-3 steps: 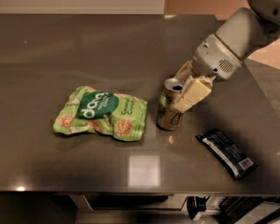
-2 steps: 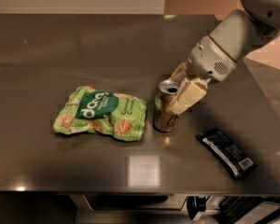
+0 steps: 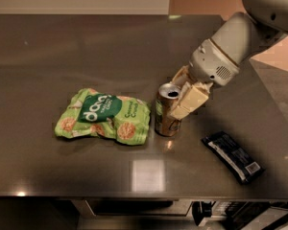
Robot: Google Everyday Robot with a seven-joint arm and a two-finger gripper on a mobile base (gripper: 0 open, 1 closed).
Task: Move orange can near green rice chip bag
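Observation:
The orange can (image 3: 164, 113) stands upright on the steel counter (image 3: 86, 47), its silver top with the dark hole showing. It is just right of the green rice chip bag (image 3: 104, 116), almost touching the bag's right edge. My gripper (image 3: 180, 96) reaches in from the upper right, and its pale fingers (image 3: 189, 101) are opening at the can's upper right side. The bag lies flat with white "dang" lettering on a dark green patch.
A dark blue flat packet (image 3: 233, 156) lies on the counter to the right of the can. The counter's front edge runs along the bottom, with an appliance below it. My arm (image 3: 240, 37) crosses the upper right.
My gripper has carried the can to the left, closer to the green bag. The bag and the dark packet have not moved.

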